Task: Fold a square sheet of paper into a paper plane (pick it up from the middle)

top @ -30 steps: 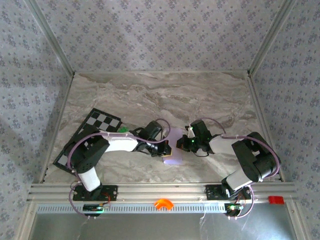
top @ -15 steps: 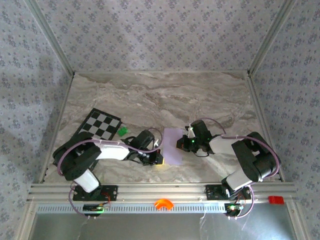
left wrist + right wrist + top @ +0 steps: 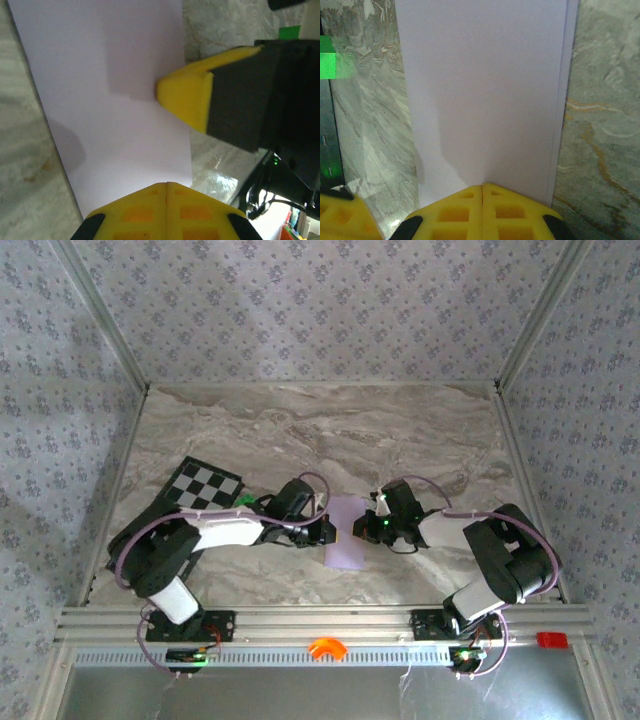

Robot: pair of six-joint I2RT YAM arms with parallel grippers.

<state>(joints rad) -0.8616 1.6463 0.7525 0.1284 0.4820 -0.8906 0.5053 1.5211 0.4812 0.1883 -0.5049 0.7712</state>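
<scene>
On table [image 3: 300, 430], paper [image 3: 344, 544] lengthwise near-to-far

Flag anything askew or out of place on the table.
The square sheet of paper lies folded to a narrow strip. In the right wrist view a thin sliver of the lower layer shows along one long edge, so the two layers look slightly misaligned. Nothing else stands out.

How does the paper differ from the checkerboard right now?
The paper is plain pale lilac; the checkerboard is black-and-white checks. The paper lies near the middle of the table; the checkerboard sits at the left, partly covered by the left arm. The paper looks the smaller of the two. Both lie flat on the table.
</scene>
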